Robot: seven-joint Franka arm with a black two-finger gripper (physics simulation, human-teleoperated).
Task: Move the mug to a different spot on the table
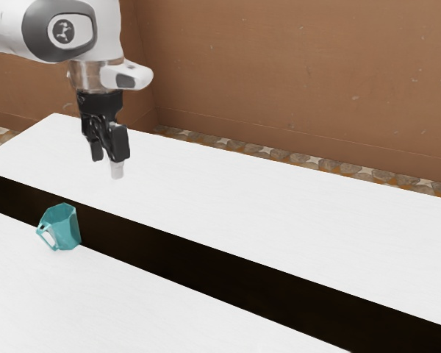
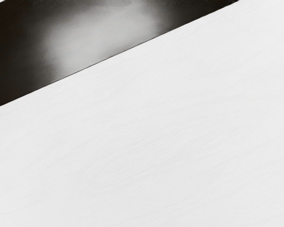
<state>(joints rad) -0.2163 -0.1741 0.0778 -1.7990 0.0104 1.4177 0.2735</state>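
On the near counter (image 1: 132, 309), beside the dark gap (image 1: 206, 265), the teal mug (image 1: 59, 226) stands upright and untouched. The jaws hang apart and empty above the far slab (image 1: 279, 198), well apart from the mug. Approach, grasp and relocation all appear to remain.

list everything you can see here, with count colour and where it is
mug: one, teal, upright on the near surface at the exterior view's left, beside the gap
table: two white surfaces
dark gap: one, black, between the two surfaces
wall: brown, behind the table
floor: patterned strip between table and wall
arm: one, white and grey, upper left of the exterior view
claw: one, black, above the far surface, apart from the mug
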